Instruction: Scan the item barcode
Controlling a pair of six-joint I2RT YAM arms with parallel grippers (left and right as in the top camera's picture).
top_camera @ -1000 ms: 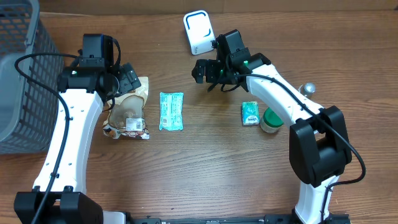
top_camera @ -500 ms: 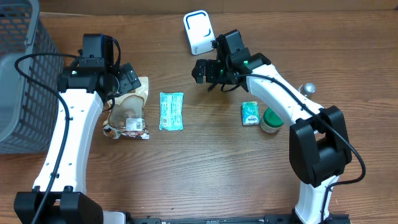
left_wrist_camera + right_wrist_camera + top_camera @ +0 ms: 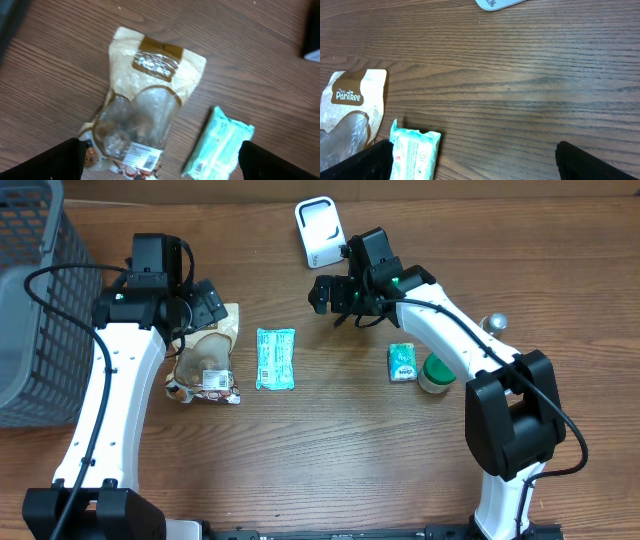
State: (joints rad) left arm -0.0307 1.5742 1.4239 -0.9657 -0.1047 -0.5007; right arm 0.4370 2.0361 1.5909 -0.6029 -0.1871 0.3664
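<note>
The left gripper is wide open and holds nothing. It hangs well above the snack bag and does not touch it. The right gripper is wide open too, with nothing in it. It hangs over bare table, near the white scanner.

The snack bag lies flat on the table at the left side. It has a white sticker with a barcode at one end, facing up. A brown band is at the other end.

I think the bag is the thing to scan, since the left gripper is right over it. The bag looks light, soft and crinkly. Its shiny skin may slip between the fingers. The food inside may break if it is squeezed hard. A good place to hold it is the flat end by the brown band, far from the sticker, so the barcode is not covered.

A teal packet lies just beside the bag and also shows a small barcode.
</note>
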